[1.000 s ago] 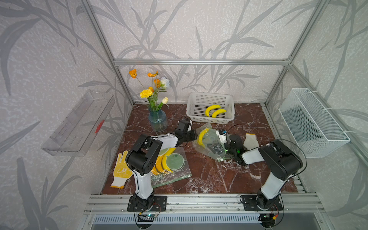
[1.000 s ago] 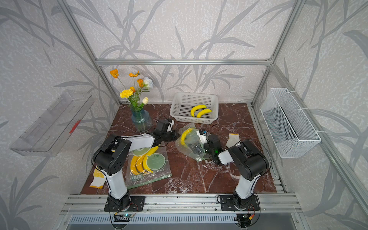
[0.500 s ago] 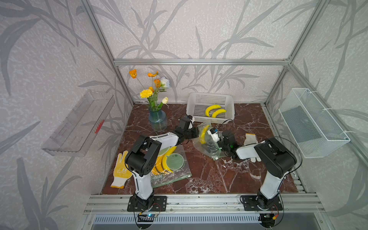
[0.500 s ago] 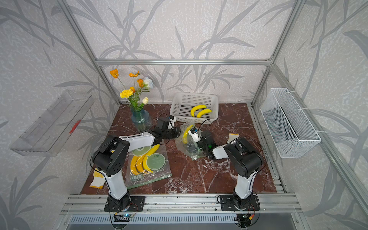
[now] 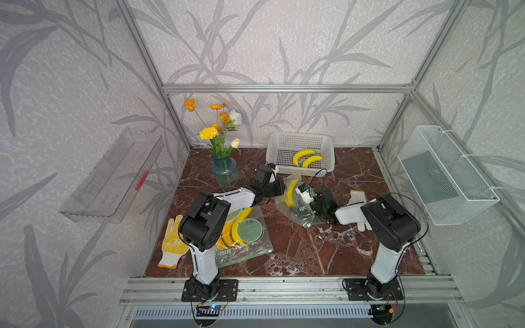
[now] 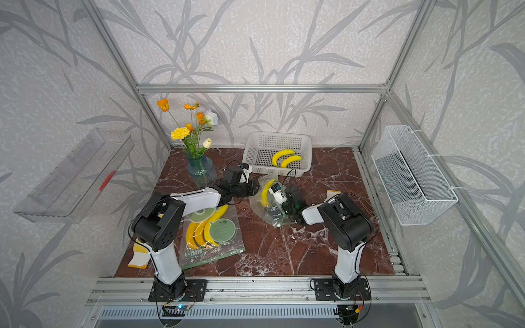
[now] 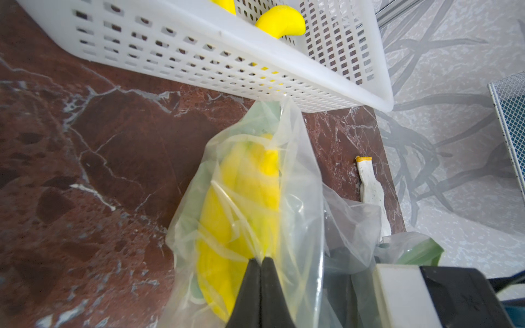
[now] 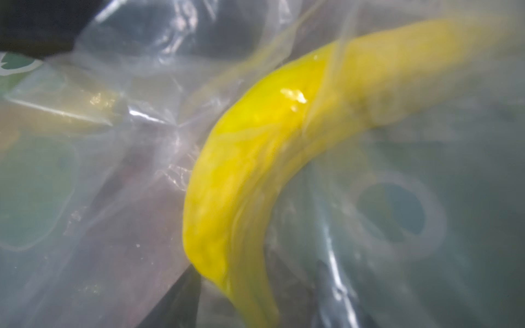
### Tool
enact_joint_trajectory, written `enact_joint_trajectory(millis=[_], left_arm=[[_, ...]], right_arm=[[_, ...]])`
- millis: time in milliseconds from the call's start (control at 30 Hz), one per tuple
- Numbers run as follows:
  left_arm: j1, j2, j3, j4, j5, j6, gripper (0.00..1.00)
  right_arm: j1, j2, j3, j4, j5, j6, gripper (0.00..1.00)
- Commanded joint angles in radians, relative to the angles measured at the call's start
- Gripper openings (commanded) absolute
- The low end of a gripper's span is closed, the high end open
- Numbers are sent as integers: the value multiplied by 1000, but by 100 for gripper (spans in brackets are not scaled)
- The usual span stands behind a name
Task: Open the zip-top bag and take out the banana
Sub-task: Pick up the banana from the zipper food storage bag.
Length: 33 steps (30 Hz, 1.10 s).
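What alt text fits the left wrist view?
The left end effector, shut, pinches the clear film of a zip-top bag with a yellow banana inside. Beyond it on the brown marble table stands a white perforated basket holding more bananas; a white glove lies nearby.

Robot lab enclosure: aluminium frame (image 5: 284, 88), wallpapered panels (image 5: 255, 42).

In a top view the bag (image 5: 285, 210) with the banana (image 5: 289, 194) in it lies mid-frame on the tabletop (image 5: 326, 250), just below the basket (image 5: 298, 140). The vase (image 5: 225, 173) stands to the upper left of the bag; a second bag (image 5: 248, 234) lies at lower left, with a glove (image 5: 172, 244) further left beside it.
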<state>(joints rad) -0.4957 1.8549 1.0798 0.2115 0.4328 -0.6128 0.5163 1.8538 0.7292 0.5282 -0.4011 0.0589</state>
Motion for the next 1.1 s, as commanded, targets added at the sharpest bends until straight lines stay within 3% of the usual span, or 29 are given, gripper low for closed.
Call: enact_joint_trajectory(millis=[0,133,333,567,733,1067], left_arm=[[-9,11,30,7,21,10,0],[-9,10,29,3,17,10,0],[-8,22,44,-24,-3,30,0],[-9,60,133,-161,-48,149,0],[-10,106,217,-266,-88,239,0],[-36,223,410,-363,-186,341,0]], right_arm=[[3,40,27,-14,-2,3,61],[3,53,37,-28,-10,6,53],[2,24,18,-30,7,29,24],[2,-141,-69,-101,-13,82,5],[3,-353,-163,-210,-40,100,0],[3,-678,-156,-731,-69,69,0]])
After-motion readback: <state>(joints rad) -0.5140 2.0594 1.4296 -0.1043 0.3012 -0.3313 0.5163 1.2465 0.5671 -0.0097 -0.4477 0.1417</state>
